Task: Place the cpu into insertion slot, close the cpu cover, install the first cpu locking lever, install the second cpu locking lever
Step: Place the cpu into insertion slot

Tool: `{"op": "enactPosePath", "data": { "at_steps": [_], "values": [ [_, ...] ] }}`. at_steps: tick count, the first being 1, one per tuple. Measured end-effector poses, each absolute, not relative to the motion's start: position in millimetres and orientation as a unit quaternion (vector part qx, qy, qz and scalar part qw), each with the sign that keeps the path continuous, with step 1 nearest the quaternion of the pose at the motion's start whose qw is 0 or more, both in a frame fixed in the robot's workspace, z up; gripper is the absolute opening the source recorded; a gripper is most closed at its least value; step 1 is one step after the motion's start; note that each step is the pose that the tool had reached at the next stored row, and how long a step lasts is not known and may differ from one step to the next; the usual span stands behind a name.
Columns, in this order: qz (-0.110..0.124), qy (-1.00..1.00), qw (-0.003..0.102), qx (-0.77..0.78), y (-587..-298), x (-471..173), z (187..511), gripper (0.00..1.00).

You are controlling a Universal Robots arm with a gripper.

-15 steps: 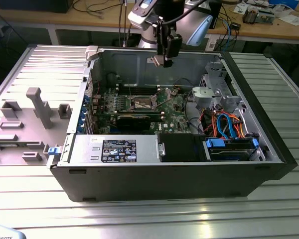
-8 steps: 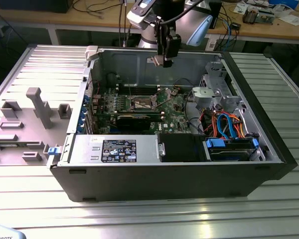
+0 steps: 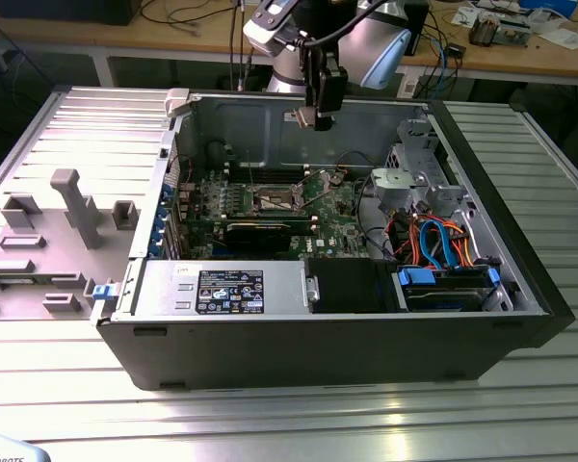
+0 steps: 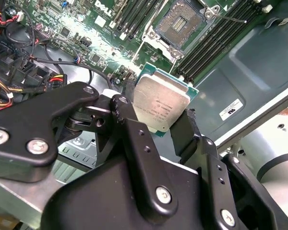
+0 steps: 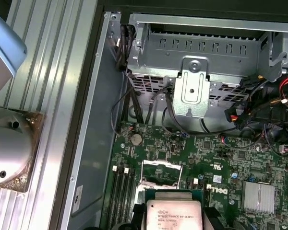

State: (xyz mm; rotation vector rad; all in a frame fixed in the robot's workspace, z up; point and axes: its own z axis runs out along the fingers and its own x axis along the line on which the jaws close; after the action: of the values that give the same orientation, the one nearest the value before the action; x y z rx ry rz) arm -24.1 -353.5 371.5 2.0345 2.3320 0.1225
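End effector [image 4: 157, 117] clamping one cpu [image 4: 161, 101], one bare insertion slot [image 4: 181, 21] beyond

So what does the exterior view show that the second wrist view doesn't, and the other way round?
Exterior view: the whole open black computer case on the ribbed metal table, with its grey power supply box and blue and orange cables. Second wrist view: the small square silver-topped cpu clamped in the black claw. Shared: the claw, the green motherboard and its open square socket, empty.
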Motion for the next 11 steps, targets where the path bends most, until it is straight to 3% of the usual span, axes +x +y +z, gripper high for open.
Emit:
{"op": "enactPosePath", "data": {
  "at_steps": [11],
  "values": [
    [0.039, 0.735, 0.023, 0.676, -354.7, -24.1, 371.4, 0.54]
  ]
}}
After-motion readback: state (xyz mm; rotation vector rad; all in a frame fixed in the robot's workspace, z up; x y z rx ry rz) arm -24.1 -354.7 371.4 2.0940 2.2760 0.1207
